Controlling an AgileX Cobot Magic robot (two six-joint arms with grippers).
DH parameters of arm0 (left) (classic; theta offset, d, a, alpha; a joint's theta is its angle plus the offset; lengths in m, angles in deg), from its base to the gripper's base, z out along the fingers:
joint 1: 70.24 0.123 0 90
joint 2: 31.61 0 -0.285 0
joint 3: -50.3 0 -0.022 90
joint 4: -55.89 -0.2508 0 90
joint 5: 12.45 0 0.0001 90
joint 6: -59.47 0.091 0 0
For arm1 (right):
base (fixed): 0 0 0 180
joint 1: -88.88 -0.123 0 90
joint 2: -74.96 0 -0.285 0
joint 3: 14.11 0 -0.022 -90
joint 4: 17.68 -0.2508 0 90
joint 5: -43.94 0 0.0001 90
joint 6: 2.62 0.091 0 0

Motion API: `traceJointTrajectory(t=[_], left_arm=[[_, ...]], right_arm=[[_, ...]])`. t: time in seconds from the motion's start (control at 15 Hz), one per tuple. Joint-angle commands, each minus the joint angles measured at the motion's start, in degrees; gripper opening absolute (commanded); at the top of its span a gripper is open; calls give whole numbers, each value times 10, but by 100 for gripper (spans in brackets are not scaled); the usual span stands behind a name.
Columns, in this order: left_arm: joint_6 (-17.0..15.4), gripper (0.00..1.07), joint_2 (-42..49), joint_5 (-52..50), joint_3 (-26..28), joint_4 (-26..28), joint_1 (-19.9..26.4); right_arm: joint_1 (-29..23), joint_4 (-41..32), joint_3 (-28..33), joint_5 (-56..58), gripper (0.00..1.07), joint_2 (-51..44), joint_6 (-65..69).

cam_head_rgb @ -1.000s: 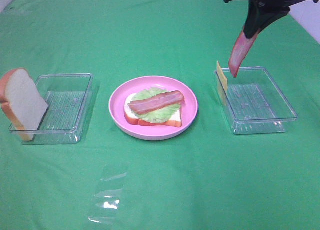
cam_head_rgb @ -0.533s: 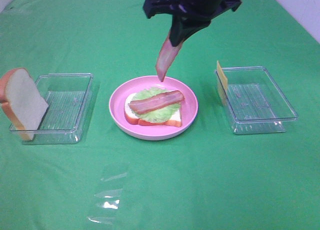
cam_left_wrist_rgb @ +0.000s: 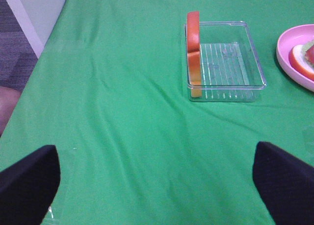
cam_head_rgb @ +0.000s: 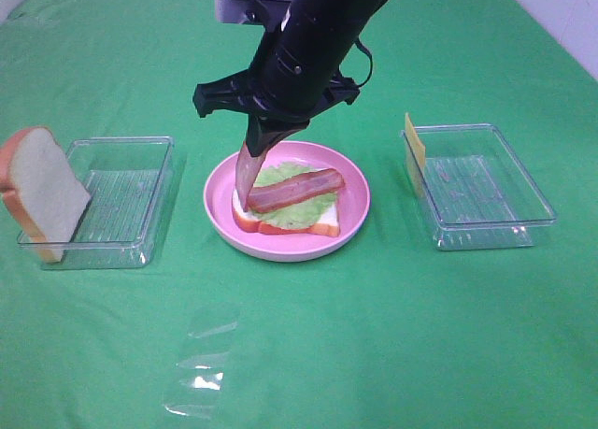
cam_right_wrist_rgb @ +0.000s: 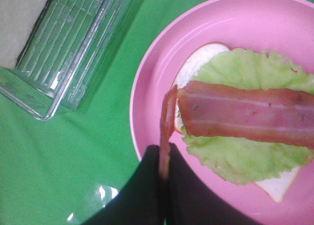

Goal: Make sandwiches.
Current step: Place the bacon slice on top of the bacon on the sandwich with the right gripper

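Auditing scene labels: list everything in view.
tablecloth: 1, green, under everything
trays: 2, clear, flanking plate
plate: 1, pink, centre
upright bread slice: 1, white, left tray's outer end
plate bread slice: 1, white, on plate
lettuce: 1, pale green, on that slice
flat bacon strip: 1, reddish-brown, on lettuce
hanging bacon strip: 1, reddish-brown, over plate's left side
cheese slice: 1, yellow, right tray's plate-side wall
plastic film: 1, clear, tablecloth's near part
left gripper: 1, black, open, over tablecloth
right gripper: 1, black, shut on hanging bacon strip
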Motion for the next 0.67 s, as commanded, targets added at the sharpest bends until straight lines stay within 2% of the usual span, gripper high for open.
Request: traceJointTrajectory(t=[0.07, 0.33, 0.67], left_arm=[[0, 100, 9, -4, -2, 0, 1], [0, 100, 9, -4, -2, 0, 1], [0, 100, 9, -4, -2, 0, 1]], right_arm=[[1, 48, -3, -5, 0, 21, -11], [2, 204, -2, 1, 0, 51, 56], [2, 262, -2, -15, 0, 66, 73]])
